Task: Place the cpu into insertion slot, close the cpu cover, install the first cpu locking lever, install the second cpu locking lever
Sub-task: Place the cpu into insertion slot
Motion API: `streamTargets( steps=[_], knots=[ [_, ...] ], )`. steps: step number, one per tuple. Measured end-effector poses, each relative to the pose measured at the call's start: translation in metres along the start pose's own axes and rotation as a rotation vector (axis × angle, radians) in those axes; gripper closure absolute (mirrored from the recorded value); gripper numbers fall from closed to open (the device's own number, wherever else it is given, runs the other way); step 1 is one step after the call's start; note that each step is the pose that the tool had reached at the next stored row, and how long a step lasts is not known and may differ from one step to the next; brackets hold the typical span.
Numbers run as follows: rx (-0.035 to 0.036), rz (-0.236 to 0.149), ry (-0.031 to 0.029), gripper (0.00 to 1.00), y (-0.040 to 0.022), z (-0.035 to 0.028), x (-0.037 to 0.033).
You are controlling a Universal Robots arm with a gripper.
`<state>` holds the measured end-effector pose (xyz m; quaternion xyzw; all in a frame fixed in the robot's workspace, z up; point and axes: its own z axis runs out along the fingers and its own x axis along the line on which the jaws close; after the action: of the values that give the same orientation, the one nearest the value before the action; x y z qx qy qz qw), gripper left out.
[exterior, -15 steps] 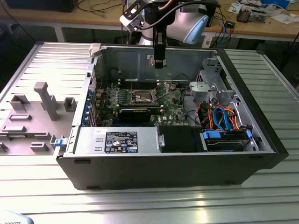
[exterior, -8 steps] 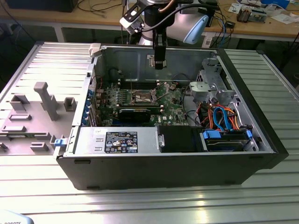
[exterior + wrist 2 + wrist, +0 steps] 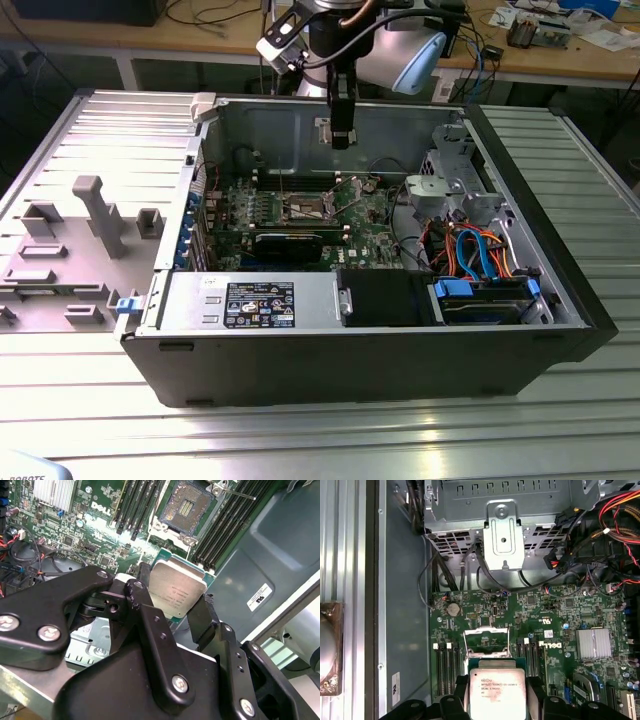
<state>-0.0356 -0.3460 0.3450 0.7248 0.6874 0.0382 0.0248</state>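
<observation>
Your pincer point(image 3: 342, 138) hangs inside the open computer case point(image 3: 300, 365), near the back wall, and it is clenched on the cpu point(image 3: 177, 592). In both wrist views the 2 black fingers point(image 3: 145, 587) press against opposite edges of the chip, whose dull silver top faces the cameras. The cpu point(image 3: 497, 695) is held in the air, apart from the board and not yet seated.

In the exterior view, look to about 7 o'clock of the pincer and you find the insertion slot point(image 3: 308, 207) on the green motherboard point(image 3: 375, 215). In the second wrist view the insertion slot point(image 3: 187, 507) lies bare, its dark centre and fine contacts exposed inside a silvery rim. The cpu cover point(image 3: 486, 630) is raised off the slot – in the first wrist view you see its thin metal frame and large window just beyond the held chip. A thin locking lever point(image 3: 237, 493) sticks out from 1 corner of the slot, over the black memory slots point(image 3: 232, 517).

In the exterior view:
- A long black card point(image 3: 290, 245) sits at 6 o'clock of the slot.
- A grey drive cage point(image 3: 455, 185) sits at 3 o'clock of the slot.
- Blue and orange cables point(image 3: 480, 250) run at 4 o'clock of the slot.

The case rests on a ribbed metal surface point(image 3: 300, 440). Grey fixture blocks point(image 3: 95, 215) stand right beside the case, at its 9 o'clock.
</observation>
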Motion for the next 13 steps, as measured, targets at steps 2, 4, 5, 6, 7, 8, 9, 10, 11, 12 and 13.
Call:
streamTargets(
  steps=[2, 4, 5, 6, 7, 8, 9, 10, 11, 12, 13],
  knots=[
    [0.0001, 0.000, -0.0002, 0.46, -0.0001, 0.0014, 0.0000],
    [0.0000, 0.000, -0.0003, 0.46, -0.0003, 0.0035, -0.0001],
    [0.0000, 0.000, -0.0003, 0.46, -0.0004, 0.0042, -0.0001],
    [0.0001, 0.000, -0.0004, 0.46, -0.0004, 0.0050, -0.0001],
    [0.0001, 0.000, -0.0003, 0.46, -0.0005, 0.0057, -0.0001],
    [0.0001, 0.000, -0.0004, 0.46, -0.0005, 0.0059, -0.0001],
    [0.0001, 0.000, -0.0003, 0.46, -0.0006, 0.0063, -0.0001],
    [0.0001, 0.000, -0.0003, 0.46, -0.0006, 0.0069, -0.0001],
    [0.0001, 0.000, -0.0003, 0.46, -0.0006, 0.0073, -0.0001],
    [0.0000, 0.000, -0.0002, 0.46, -0.0007, 0.0077, -0.0002],
    [0.0001, 0.000, -0.0003, 0.46, -0.0007, 0.0083, -0.0002]
  ],
)
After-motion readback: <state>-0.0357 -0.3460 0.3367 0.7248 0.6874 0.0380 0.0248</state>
